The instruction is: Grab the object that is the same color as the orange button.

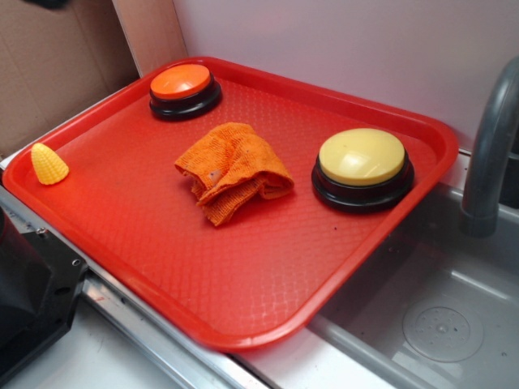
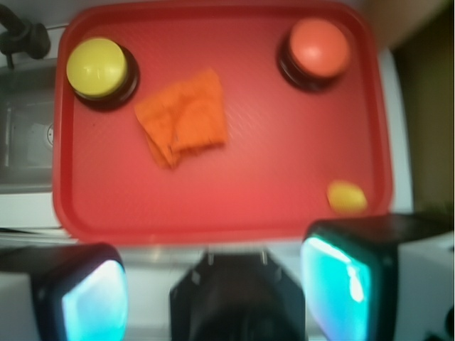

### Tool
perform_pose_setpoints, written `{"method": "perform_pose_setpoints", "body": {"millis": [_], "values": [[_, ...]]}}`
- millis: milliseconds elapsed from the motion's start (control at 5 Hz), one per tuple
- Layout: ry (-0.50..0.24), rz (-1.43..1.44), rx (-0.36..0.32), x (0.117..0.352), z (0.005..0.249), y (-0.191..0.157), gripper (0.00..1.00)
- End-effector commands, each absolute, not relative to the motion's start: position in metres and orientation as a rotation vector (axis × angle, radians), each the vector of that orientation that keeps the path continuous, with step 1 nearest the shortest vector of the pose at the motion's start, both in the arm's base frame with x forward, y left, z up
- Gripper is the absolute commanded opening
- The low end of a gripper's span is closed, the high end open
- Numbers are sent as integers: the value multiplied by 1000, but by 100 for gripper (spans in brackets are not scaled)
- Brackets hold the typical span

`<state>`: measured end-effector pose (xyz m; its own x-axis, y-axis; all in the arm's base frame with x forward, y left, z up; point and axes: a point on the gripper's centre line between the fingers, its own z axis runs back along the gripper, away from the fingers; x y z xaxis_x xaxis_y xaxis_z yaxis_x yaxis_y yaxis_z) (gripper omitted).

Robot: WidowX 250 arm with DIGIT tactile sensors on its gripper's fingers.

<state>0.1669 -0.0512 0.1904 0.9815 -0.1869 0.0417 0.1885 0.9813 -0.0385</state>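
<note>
We see the orange cloth point(image 1: 233, 168) lying crumpled near the middle of the red tray point(image 1: 243, 308), between the orange button point(image 1: 184, 89) at the tray's far corner and the yellow button point(image 1: 362, 168) toward the sink point(image 1: 438, 324). A small yellow toy corn point(image 1: 49, 164) sits by the tray's rim, well apart from the cloth. In the wrist view our tool point(image 2: 213, 295) hangs above the tray's near edge, fingers point(image 2: 89, 302) spread wide, holding nothing.
</note>
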Motion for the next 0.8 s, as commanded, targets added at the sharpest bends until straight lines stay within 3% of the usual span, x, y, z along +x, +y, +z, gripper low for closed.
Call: {"method": "perform_pose_setpoints", "body": {"millis": [0, 200, 400, 600], "values": [[-28, -81, -147, 249, 124, -74, 100], [51, 171, -68, 262, 95, -67, 100], [82, 419, -56, 245, 78, -52, 100], [18, 406, -60, 247, 58, -52, 100]]}}
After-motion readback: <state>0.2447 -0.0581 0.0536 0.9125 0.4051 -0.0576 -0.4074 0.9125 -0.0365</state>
